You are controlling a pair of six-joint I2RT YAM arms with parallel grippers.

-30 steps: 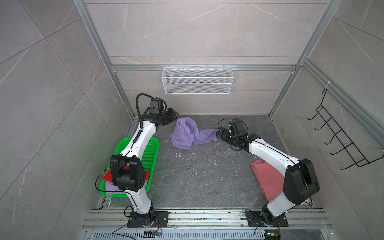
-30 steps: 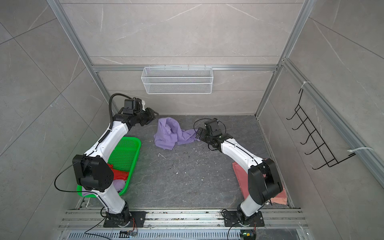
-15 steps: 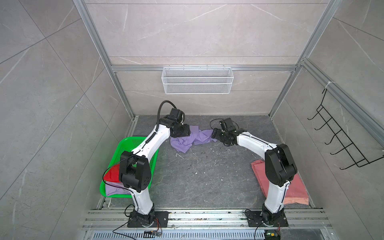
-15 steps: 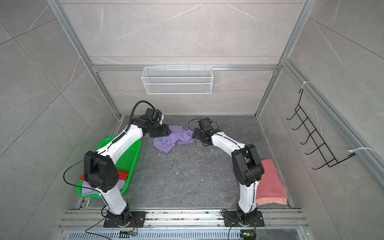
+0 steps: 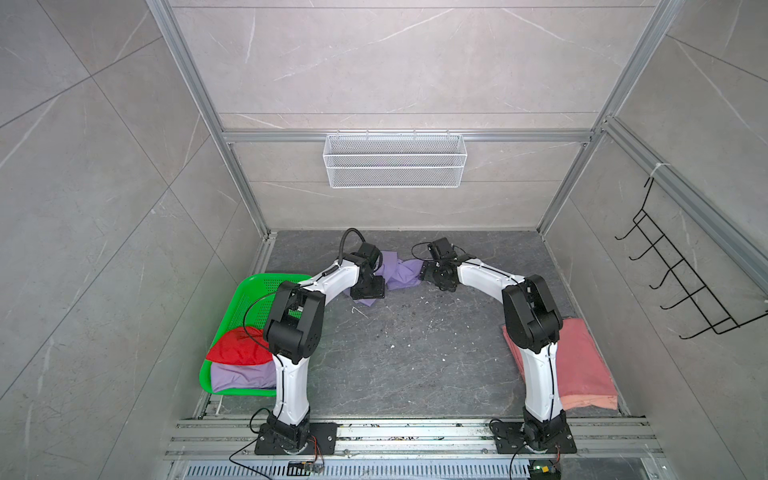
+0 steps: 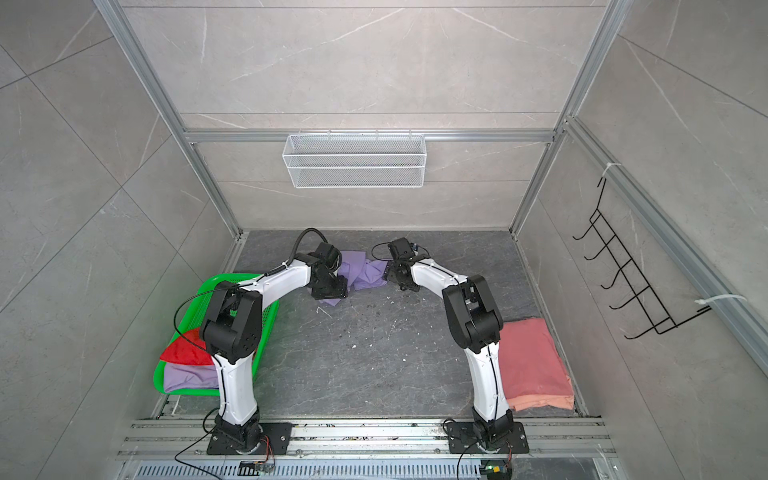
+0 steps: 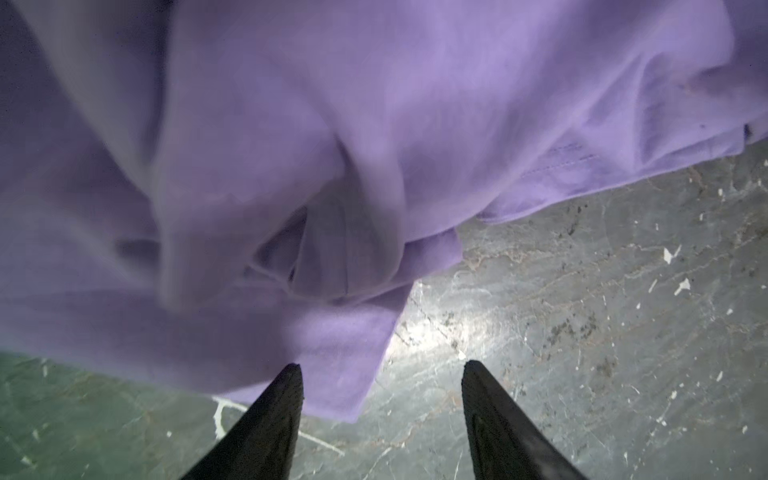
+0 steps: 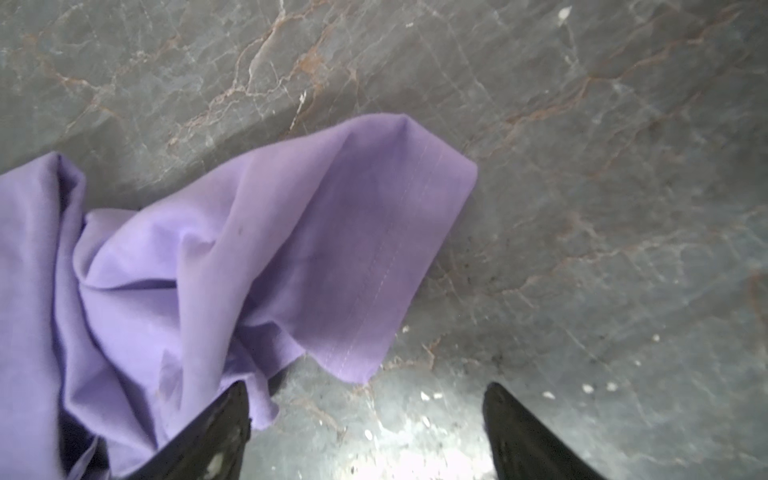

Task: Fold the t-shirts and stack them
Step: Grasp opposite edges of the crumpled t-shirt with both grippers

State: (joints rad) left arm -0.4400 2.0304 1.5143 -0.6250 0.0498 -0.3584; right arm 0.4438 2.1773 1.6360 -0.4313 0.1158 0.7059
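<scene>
Crumpled lavender t-shirt (image 7: 374, 124) lying in soft folds on the grey veined tabletop (image 7: 602, 311), stitched hem (image 7: 557, 160) exposed; the left gripper (image 7: 381, 374) holds its two black fingers (image 7: 282, 399) spread apart, one tip at the cloth's loose corner, one over bare, white-flecked surface.

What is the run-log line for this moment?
shirt: crumpled lavender cotton t-shirt, unfolded, far centre | left end effector: open at its edge | right end effector: open at its edge | folded: salmon-pink cotton t-shirt, near right
</scene>
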